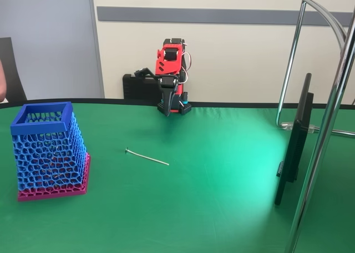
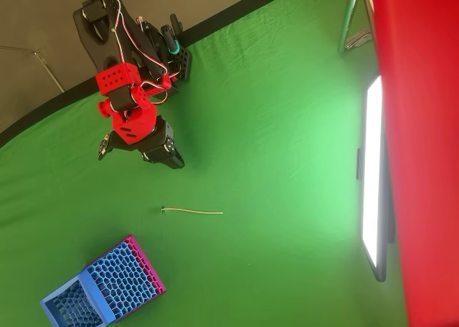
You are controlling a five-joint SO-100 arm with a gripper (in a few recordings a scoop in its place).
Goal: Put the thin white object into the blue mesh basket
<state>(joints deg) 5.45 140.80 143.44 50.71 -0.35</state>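
A thin white stick [image 1: 147, 157] lies flat on the green surface [image 1: 222, 208], well apart from the blue basket [image 1: 47, 147], open cloth all around it. Its long axis points toward the basket, knob end nearest. Behind the stick, the claw [image 1: 167, 110] hangs pressed together, tip down.

1. No text, label, brand, number or sign can be read in the fixed view or the overhead view.
2. The arm [image 1: 171, 70] bears no legible marking.
3. The basket [image 1: 49, 150] carries no lettering.
4. The worktop [image 1: 222, 175] is plain green, with no print.
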